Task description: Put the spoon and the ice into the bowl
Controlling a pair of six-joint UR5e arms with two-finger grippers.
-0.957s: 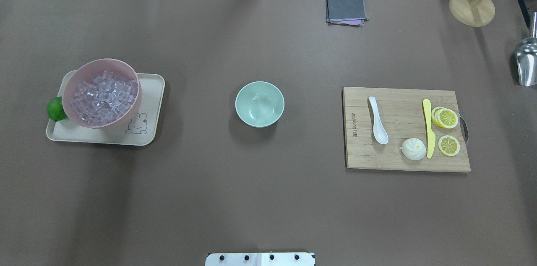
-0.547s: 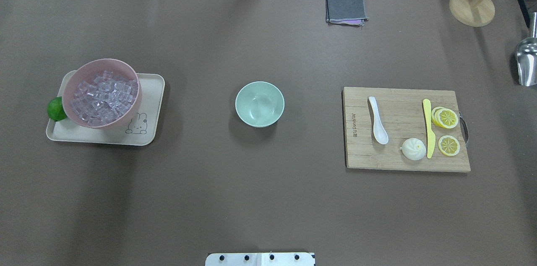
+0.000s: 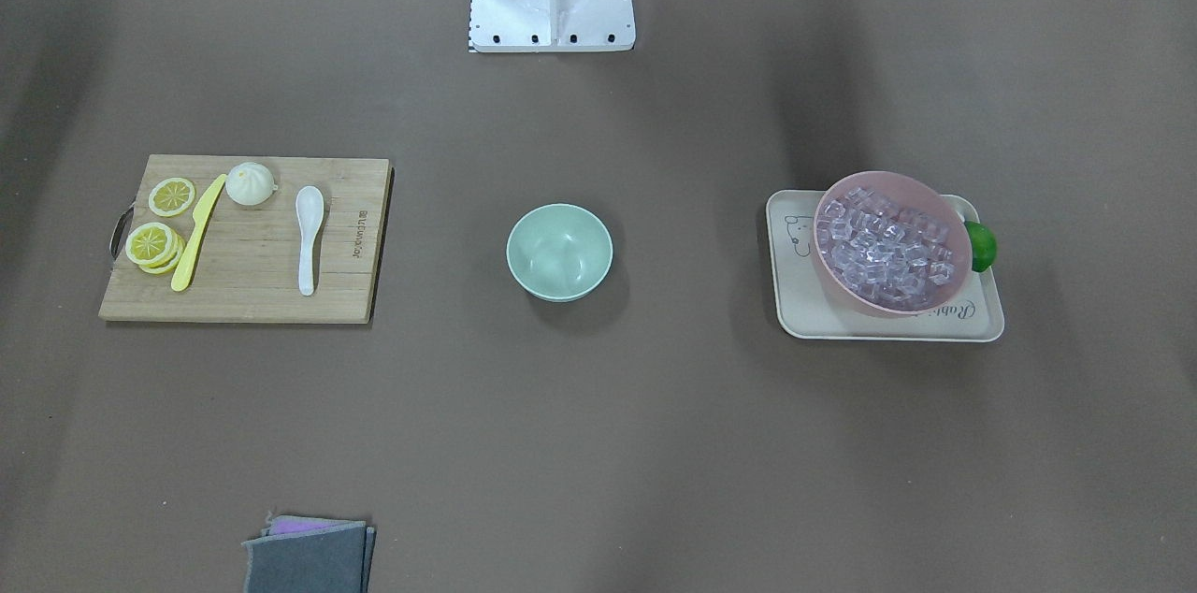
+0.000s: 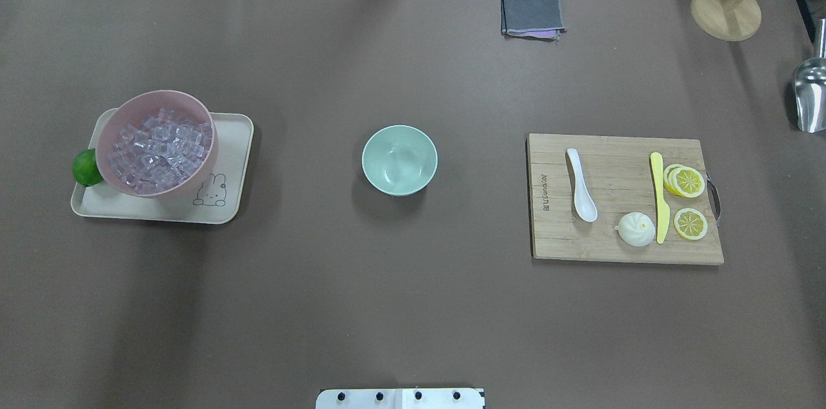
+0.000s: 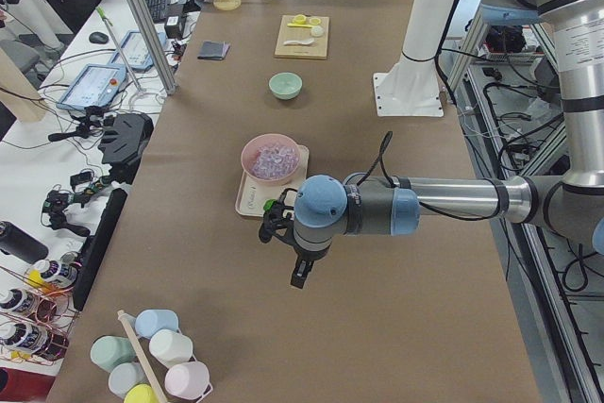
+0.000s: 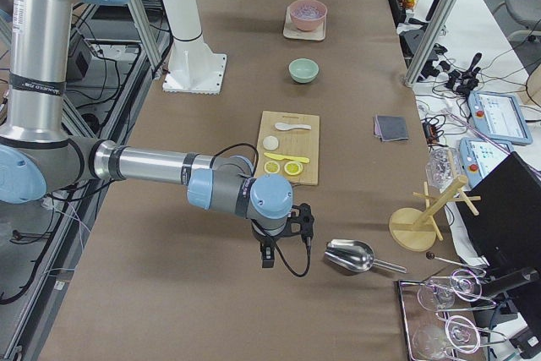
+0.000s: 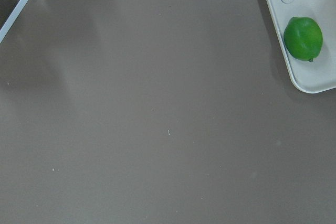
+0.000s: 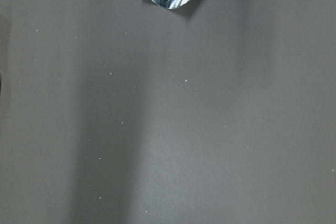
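1. Your small glossy white ceramic soup spoon (image 4: 581, 184) lies flat on the bamboo cutting board (image 4: 619, 248), scoop end toward the robot. It is well apart from the small round mint-green bowl (image 4: 399, 159), which stands empty at mid-table. The clear glassy ice cubes (image 4: 158, 149) are heaped in the larger pink bowl (image 4: 193, 188) on the cream rabbit-print tray (image 4: 235, 138).
2. Your left gripper (image 5: 300, 276) hangs over bare table beyond the tray's outer end. Your right gripper (image 6: 267, 256) hangs near the shiny metal scoop (image 4: 810, 96). Both show only in the side views, so you cannot tell whether their fingers are apart or together. By the look of it, no step has begun.
3. The spoon is the likelier slip. It is flat, smooth and low on the board, so fingers closing off-centre could skid off the handle or flick it away.
4. Mind the neighbours. The white steamed bun (image 4: 636, 229) sits near the spoon, and the yellow plastic knife (image 4: 659, 196) lies just beyond the bun. A wide approach could shove either of them.
5. The ice looks slick and tiny. A hard pinch could squirt a cube out, and a careless descent could knock the pink bowl or the green lime (image 4: 85, 167) beside it.
6. The mint-green bowl looks light, so a spoon dropped against its rim could tip or slide it.
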